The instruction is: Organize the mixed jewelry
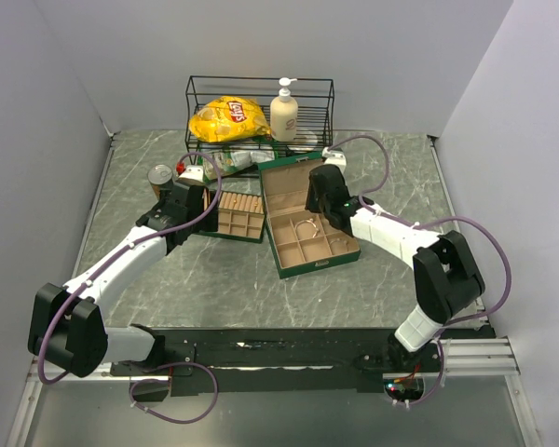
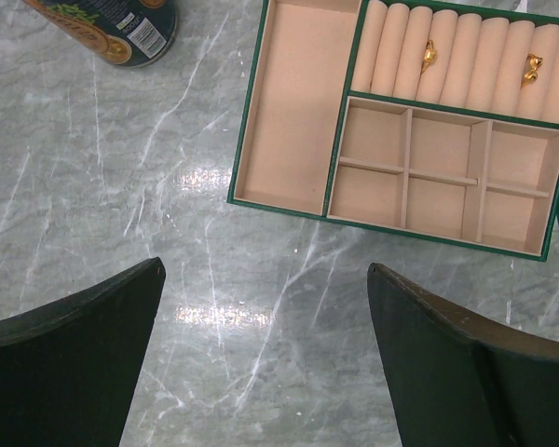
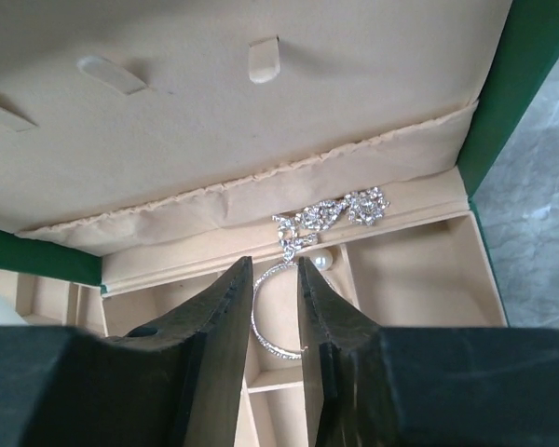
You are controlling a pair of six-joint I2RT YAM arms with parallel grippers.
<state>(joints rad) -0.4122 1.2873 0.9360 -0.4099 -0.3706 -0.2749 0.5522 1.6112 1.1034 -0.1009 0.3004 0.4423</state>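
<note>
- Two end effectors: left end effector [image 2: 265, 268] gapes empty above the desk [image 2: 93, 186]; right end effector [image 3: 275, 264] is narrowly parted, gripping nothing.
- Silver hoop [image 3: 264, 340] lies in the green box [image 3: 508, 84], lower centre, under those tips.
- Right end effector still reaching for jewelry; next, move in and close.

The table [image 2: 93, 186] has a smooth, grey marble-look top with a glossy sheen, while the tray [image 2: 293, 112] and the box [image 3: 261, 140] are lined in matt tan stuff, perhaps suede or velvety card, inside smooth green edges. The gold bits [image 2: 429, 56] are shiny metal. The hoop [image 3: 254, 321] is bright silver wire set with glittering stones beside a glossy pearl-like bead [image 3: 323, 263], and the can [image 2: 121, 28] wears a glossy printed label.
</note>
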